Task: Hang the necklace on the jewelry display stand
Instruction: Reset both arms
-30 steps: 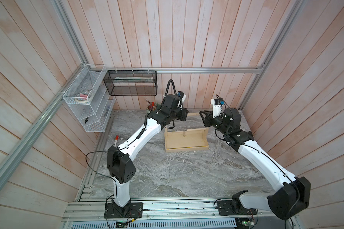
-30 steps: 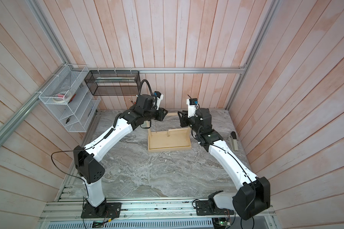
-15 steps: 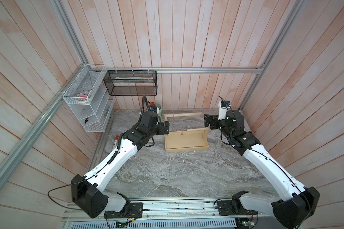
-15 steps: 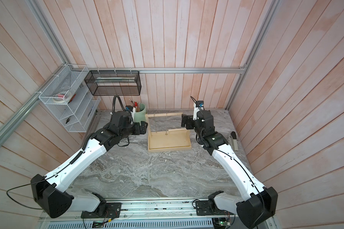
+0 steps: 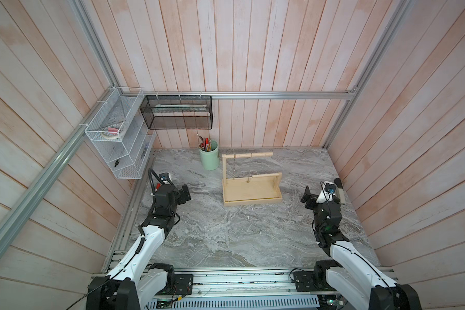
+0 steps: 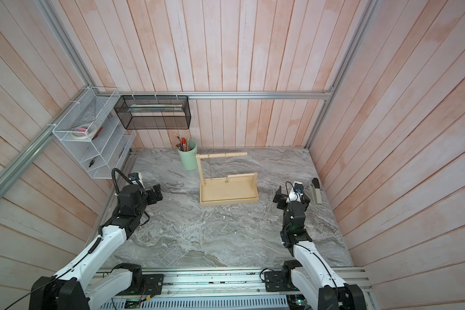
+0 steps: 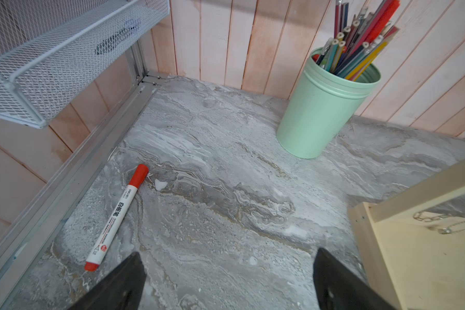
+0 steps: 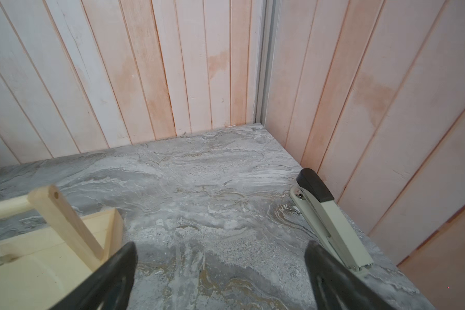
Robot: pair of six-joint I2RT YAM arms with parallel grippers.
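Counter: the jewelry display stand is upright near the back wall. I judge the task done or nearly so. The necklace hangs as a thin chain from the stand's top bar down to the lower rail, with the pendant low over the tray. The chain is too fine for me to tell how securely it sits on the bar. I see nothing left to do but stay clear.

Left gripper: well left of the stand, jaws wide apart, empty.
Right gripper: well right of the stand, jaws wide apart, empty.

Room: broad bare counter in front of the stand, a wall close behind it.
- Pen cup: just beside the stand's post.
- Stapler: far right of the stand, against the wall.
- Red marker: far left of the stand, by the frame rail.
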